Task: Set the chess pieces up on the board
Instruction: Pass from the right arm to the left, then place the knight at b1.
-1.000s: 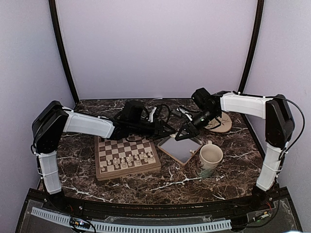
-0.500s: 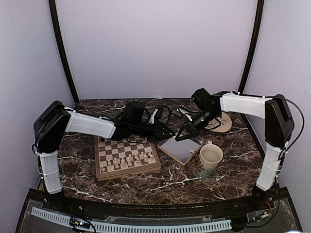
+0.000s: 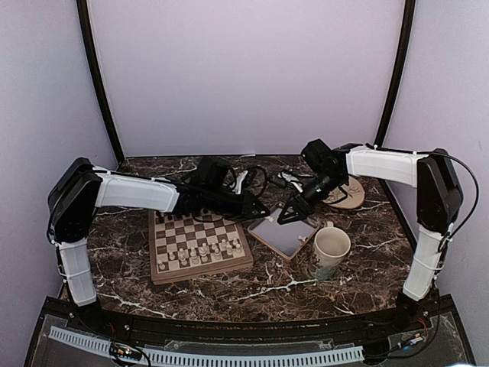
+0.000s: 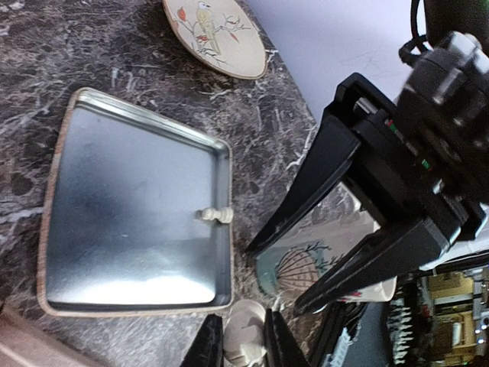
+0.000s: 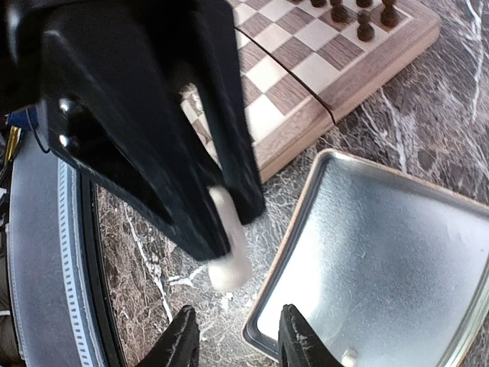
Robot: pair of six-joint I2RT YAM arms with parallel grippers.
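My left gripper (image 3: 261, 209) hangs between the board (image 3: 163, 269) and the grey tray (image 3: 284, 238). In the left wrist view it (image 4: 243, 350) is shut on a cream-white chess piece (image 4: 246, 330). That piece also shows in the right wrist view (image 5: 228, 246). One cream-white pawn (image 4: 214, 216) lies on its side at the tray's (image 4: 130, 199) edge. My right gripper (image 3: 285, 217) is open and empty above the tray's back corner, its fingertips (image 5: 185, 342) facing the left gripper. Several cream-white pieces (image 3: 200, 252) stand on the board's near rows. Dark pieces (image 5: 367, 27) stand on its far rows.
A white mug (image 3: 330, 251) with a shell picture stands right of the tray, close to the right gripper. A round plate (image 3: 345, 196) with a bird picture lies at the back right. Cables loop from the left gripper.
The left arm has shifted slightly to the left with the piece now in its jaws. The right arm has hardly moved.
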